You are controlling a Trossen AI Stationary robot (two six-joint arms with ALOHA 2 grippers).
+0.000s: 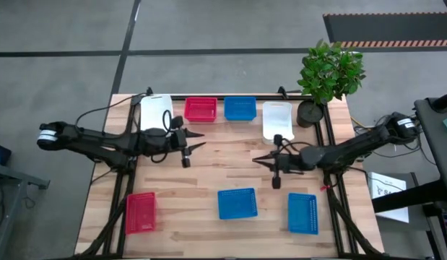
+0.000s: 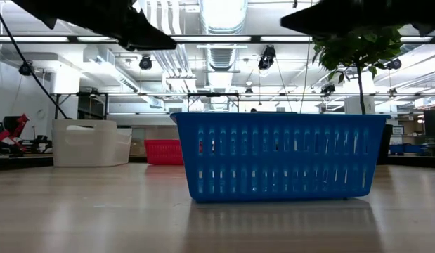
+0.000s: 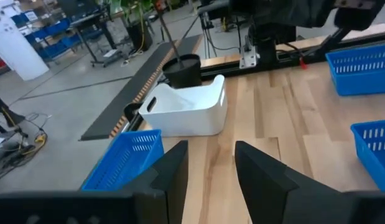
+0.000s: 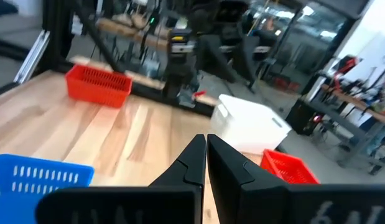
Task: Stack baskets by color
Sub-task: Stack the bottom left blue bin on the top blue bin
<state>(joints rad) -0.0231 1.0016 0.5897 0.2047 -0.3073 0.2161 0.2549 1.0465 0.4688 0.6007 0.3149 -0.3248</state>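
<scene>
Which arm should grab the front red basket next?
Left, probably. The left gripper hangs open on the side of the table where the front red basket sits. The right gripper is shut and hangs across the table, nearer the blue baskets.

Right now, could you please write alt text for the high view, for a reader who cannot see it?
Two dark robot arms reach inward over a wooden table, the left gripper open, the right gripper shut, neither holding anything. Along the far edge sit a white basket, red basket, blue basket and another white one; a potted plant stands at the corner.
</scene>
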